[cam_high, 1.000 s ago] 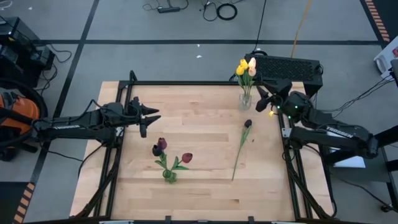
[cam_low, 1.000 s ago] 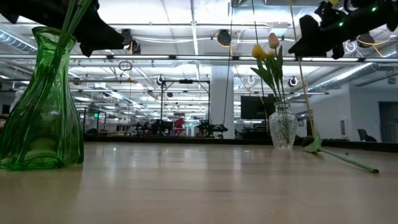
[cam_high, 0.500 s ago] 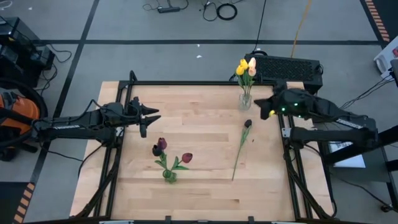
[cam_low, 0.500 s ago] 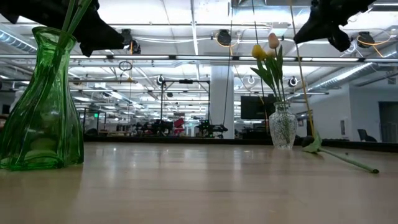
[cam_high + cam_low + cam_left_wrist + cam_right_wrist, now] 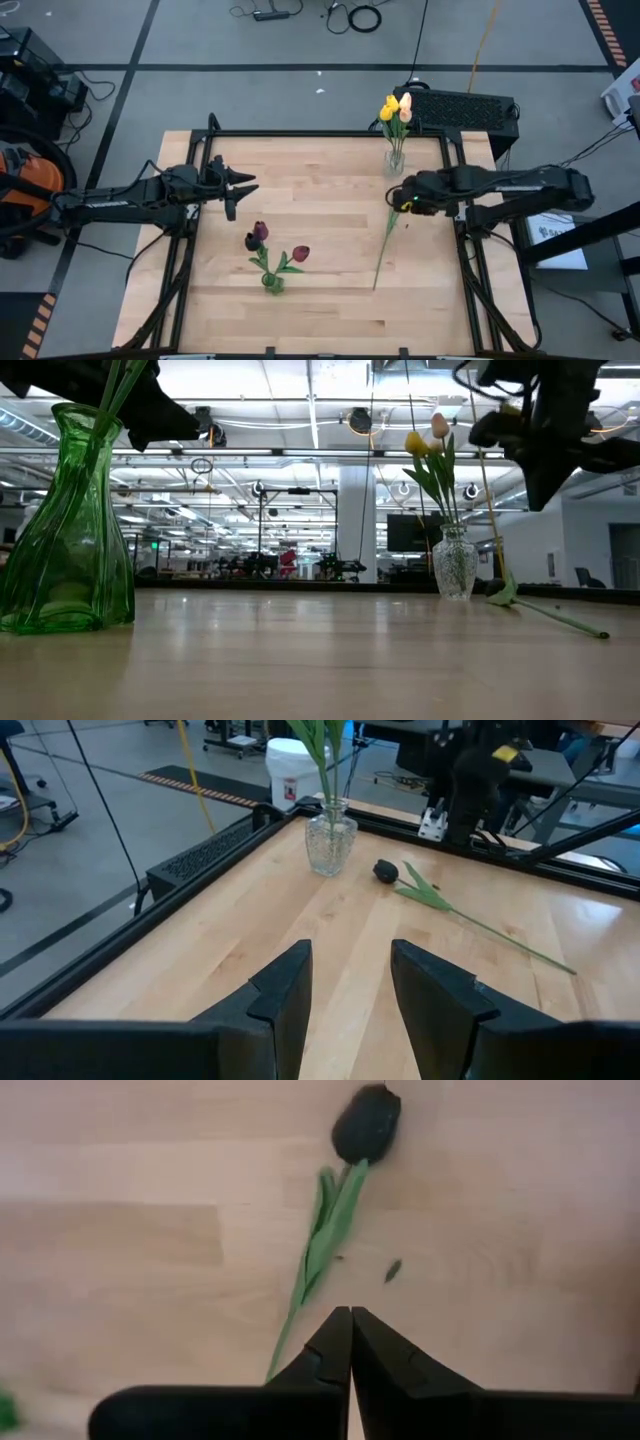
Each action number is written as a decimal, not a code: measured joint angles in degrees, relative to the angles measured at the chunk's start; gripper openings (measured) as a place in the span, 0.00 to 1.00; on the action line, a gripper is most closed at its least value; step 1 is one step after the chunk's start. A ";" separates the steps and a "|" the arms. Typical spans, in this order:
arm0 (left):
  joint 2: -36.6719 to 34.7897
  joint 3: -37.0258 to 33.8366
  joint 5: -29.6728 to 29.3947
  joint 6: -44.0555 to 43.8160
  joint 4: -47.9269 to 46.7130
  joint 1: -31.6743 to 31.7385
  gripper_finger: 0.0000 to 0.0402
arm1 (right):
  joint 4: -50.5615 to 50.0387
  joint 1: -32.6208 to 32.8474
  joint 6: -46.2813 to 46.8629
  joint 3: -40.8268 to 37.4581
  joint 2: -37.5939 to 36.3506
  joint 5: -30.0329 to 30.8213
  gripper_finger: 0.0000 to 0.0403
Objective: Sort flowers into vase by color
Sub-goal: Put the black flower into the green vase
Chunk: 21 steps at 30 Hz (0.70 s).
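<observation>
- Right gripper [image 5: 397, 203] has swung in from the far-right edge over the dark tulip [image 5: 398, 199], jaws pressed together, nothing pinched.
- Left gripper [image 5: 250, 186] waits at left, jaws spread.
- Tulip not yet picked.

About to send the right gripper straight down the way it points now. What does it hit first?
The right gripper, shut, points down at the table. Straight on, it likely meets the green stem of the lying dark tulip, or bare wood just beside it; it is still well above the table.
</observation>
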 joint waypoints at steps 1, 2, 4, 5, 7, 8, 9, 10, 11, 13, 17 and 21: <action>0.02 0.00 0.00 0.00 0.00 0.02 0.36 | 0.10 0.20 1.73 0.00 1.16 0.02 0.01; 0.00 0.00 0.00 0.00 -0.02 0.02 0.36 | 0.33 0.27 2.69 0.00 2.29 0.08 0.01; 0.00 0.00 -0.02 0.00 -0.02 0.02 0.36 | 0.77 0.27 3.59 0.00 4.51 0.63 0.01; 0.02 0.00 -0.02 0.00 -0.02 0.02 0.36 | 1.03 0.25 3.83 0.00 5.71 0.97 0.01; 0.00 0.00 -0.02 0.00 -0.04 0.02 0.36 | 1.85 0.24 3.89 0.00 8.18 1.70 0.01; 0.01 0.00 -0.03 0.00 -0.04 0.02 0.36 | 2.38 0.22 3.89 0.00 9.38 1.71 0.01; 0.02 0.00 -0.13 0.00 -0.05 0.01 0.36 | 3.26 0.22 3.89 0.00 10.66 1.71 0.01; 0.02 0.00 -0.32 0.00 -0.07 0.01 0.36 | 4.21 0.23 3.82 0.00 11.85 1.70 0.01; 0.00 0.00 -0.51 0.00 -0.07 0.02 0.36 | 5.23 0.24 3.51 0.00 13.04 1.66 0.02; 0.02 0.00 -1.30 0.02 -0.09 0.02 0.36 | 7.44 0.22 3.13 0.00 15.26 1.64 0.05; 0.02 0.00 -2.87 0.02 -0.35 0.02 0.36 | 9.50 0.22 3.07 0.00 18.85 0.76 0.15; 0.04 0.00 -3.15 0.02 -1.68 0.00 0.36 | 9.47 0.24 4.07 0.00 22.04 0.08 0.29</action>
